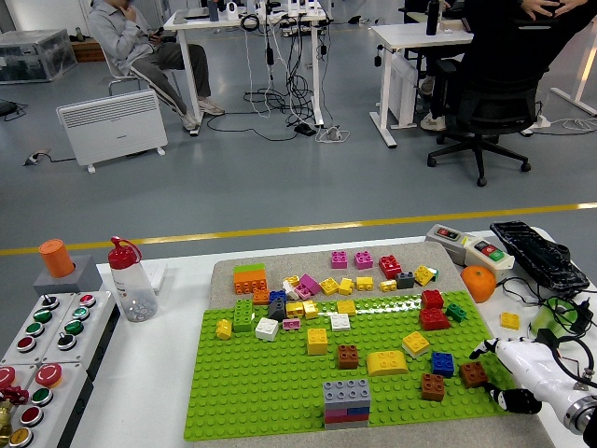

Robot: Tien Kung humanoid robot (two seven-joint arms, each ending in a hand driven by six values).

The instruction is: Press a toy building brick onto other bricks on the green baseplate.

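No legible text, label, brand or number appears anywhere in the frame. The button panel (42, 359) at lower left carries marks too small to read.

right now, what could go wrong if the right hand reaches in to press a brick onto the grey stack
The right hand sits at the baseplate's right edge, apparently holding nothing, so it may press without a brick. Two brown bricks and a blue one lie between it and the grey stack; a sweep inward could knock them. The stack stands near the front edge, so an off-centre push might tip it.
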